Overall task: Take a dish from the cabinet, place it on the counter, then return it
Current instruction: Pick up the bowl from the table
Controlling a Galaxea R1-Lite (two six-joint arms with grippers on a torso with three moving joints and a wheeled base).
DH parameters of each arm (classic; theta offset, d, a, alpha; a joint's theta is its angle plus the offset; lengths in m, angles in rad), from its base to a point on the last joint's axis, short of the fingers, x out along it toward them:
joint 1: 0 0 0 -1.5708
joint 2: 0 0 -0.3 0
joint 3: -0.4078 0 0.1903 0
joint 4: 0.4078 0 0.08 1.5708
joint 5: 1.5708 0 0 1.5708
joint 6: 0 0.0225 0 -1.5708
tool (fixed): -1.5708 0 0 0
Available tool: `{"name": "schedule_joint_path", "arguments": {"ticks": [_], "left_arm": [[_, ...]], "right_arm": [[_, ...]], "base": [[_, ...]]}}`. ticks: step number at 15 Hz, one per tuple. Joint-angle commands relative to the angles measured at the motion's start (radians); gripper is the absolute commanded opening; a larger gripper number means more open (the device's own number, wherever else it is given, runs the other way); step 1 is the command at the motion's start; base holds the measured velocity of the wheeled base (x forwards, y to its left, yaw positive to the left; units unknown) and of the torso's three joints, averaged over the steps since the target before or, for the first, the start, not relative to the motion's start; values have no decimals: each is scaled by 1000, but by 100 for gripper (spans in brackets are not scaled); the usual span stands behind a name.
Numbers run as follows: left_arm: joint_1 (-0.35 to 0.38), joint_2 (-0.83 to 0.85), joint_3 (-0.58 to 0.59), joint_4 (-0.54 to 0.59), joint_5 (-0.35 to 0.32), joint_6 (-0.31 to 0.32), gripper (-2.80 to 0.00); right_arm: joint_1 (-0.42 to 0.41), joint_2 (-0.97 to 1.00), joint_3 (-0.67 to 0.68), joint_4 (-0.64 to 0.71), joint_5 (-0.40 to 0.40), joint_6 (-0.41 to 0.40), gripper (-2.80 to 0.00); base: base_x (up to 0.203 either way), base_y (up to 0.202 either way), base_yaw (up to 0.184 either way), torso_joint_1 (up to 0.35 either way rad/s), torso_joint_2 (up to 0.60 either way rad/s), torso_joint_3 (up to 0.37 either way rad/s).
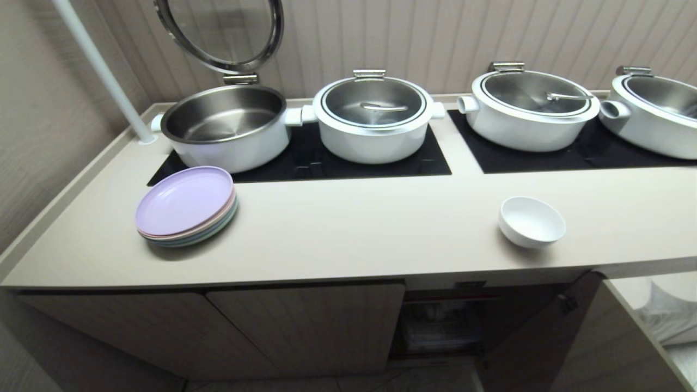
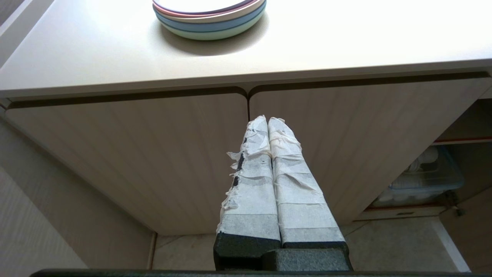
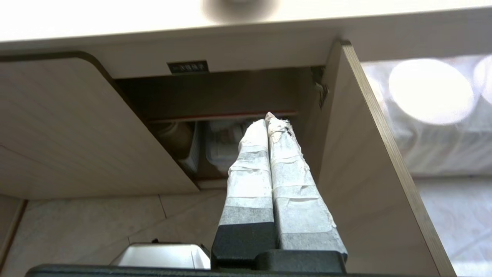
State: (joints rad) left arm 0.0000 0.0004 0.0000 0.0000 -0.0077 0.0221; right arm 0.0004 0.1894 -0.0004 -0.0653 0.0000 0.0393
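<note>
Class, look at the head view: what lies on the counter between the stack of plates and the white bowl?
Nothing: between the plates and the bowl the counter is bare, as the head view shows.

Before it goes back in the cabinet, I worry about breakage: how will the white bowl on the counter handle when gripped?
The white bowl looks rigid and glazed, so probably slippery at the rim. Its deep body on a narrow foot may tip if nudged sideways. It looks ceramic, so likely fragile against the hard counter.
</note>
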Motion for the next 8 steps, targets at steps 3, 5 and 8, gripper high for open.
{"name": "schedule_joint_path", "arguments": {"ticks": [3,5,8], "left_arm": [[0,0,0,0,1,-1,-280],[0,0,0,0,0,-1,-280],[0,0,0,0,0,1,-280]], "right_arm": [[7,-63,0,0,-1,1,-280],[5,-124,-2,47,-23,-2,-280],[4,-189,-1,58,-34,-1,-280]], "base": [[0,0,0,0,0,0],[0,0,0,0,0,0],[0,0,0,0,0,0]]}}
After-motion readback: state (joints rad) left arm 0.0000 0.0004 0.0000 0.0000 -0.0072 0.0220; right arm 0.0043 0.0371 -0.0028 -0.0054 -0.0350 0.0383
